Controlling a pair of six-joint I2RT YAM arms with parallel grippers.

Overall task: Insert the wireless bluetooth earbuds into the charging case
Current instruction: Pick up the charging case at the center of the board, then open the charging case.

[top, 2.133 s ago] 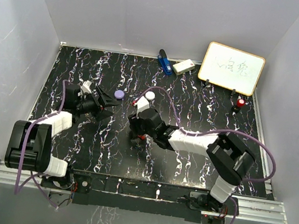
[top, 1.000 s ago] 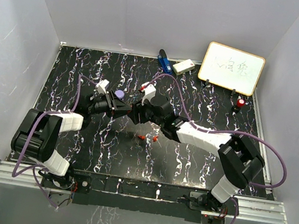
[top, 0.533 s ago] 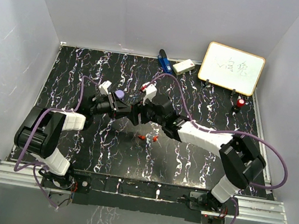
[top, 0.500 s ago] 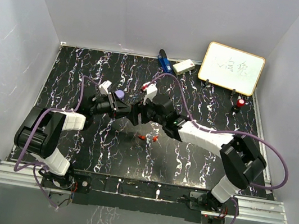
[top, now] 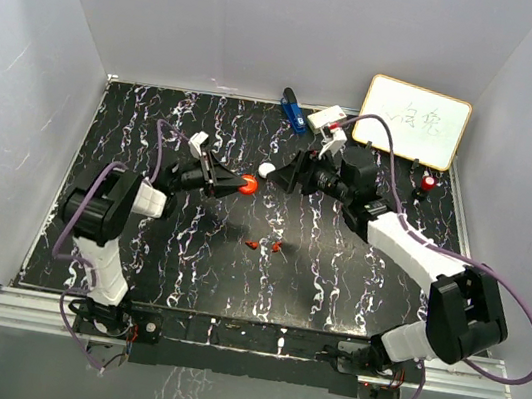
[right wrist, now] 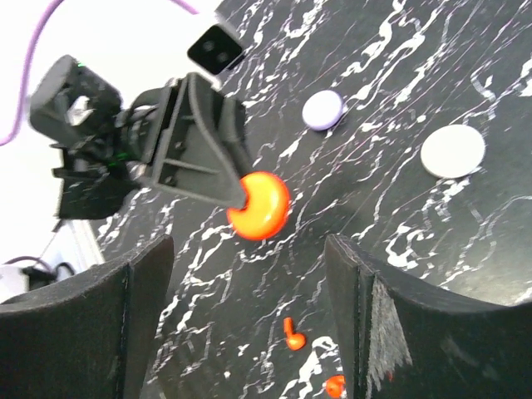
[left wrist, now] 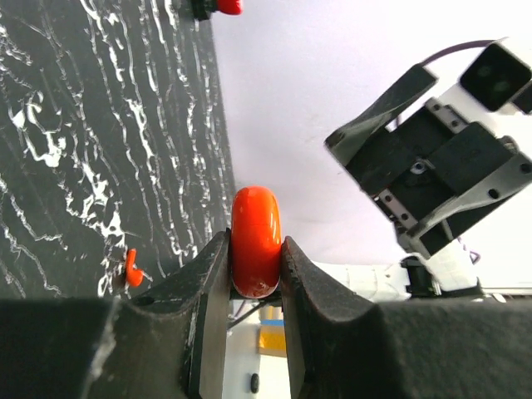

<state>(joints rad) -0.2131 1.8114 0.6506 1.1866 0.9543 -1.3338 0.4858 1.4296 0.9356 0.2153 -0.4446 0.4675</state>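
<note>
My left gripper (top: 238, 183) is shut on a round red charging case (top: 247, 184), held on edge above the table; the left wrist view shows that case (left wrist: 256, 237) pinched between both fingers. My right gripper (top: 288, 176) faces it from the right, open and empty, with the case (right wrist: 259, 205) just beyond its fingertips. Two tiny red earbuds (top: 252, 244) (top: 277, 246) lie on the black marbled table in front of the grippers, and also show in the right wrist view (right wrist: 291, 334) (right wrist: 334, 385). A white round case (right wrist: 453, 151) and a purple one (right wrist: 322, 109) rest flat on the table.
A whiteboard (top: 412, 121) leans at the back right, with a red-capped marker (top: 426, 184) standing below it. A blue object (top: 292, 109) and a small white box (top: 326, 119) lie by the back wall. White walls enclose the table.
The grippers met mid-table. The left one shut on the red case and now holds it up; the right one opened and drew back to the right.
</note>
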